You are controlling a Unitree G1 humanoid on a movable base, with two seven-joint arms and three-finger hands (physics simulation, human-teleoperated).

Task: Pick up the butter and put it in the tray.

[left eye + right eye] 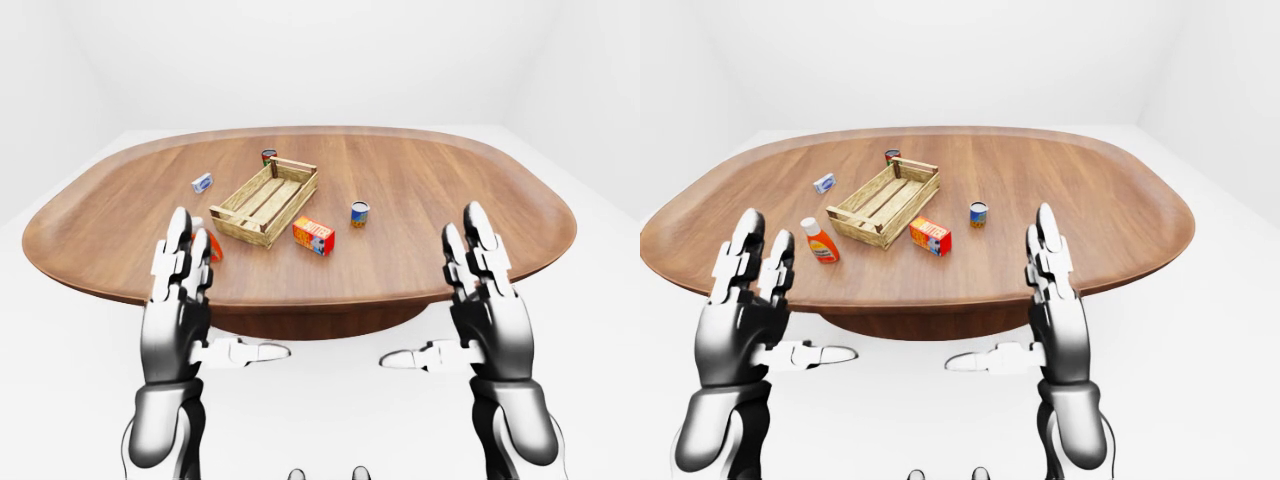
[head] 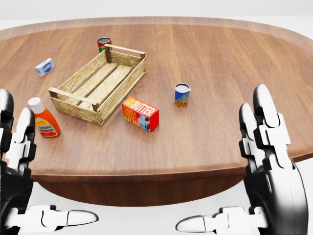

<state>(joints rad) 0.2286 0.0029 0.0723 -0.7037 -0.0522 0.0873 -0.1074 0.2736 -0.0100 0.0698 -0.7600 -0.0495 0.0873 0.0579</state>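
Note:
The butter [image 2: 140,113], a red and orange box, lies on the wooden table [image 2: 220,63] just right of the tray's near corner. The tray [image 2: 100,82] is an empty slatted wooden crate, set diagonally in the head view's upper left. My left hand [image 2: 19,186] rises at the bottom left edge, fingers spread open, holding nothing. My right hand [image 2: 254,191] stands at the bottom right, also open and empty. Both hands hover short of the table's near edge, well apart from the butter.
An orange sauce bottle [image 2: 43,117] stands left of the tray, close to my left hand. A blue can [image 2: 182,94] sits right of the butter. A dark can [image 2: 103,44] stands beyond the tray, and a small white-blue box [image 2: 45,66] lies at far left.

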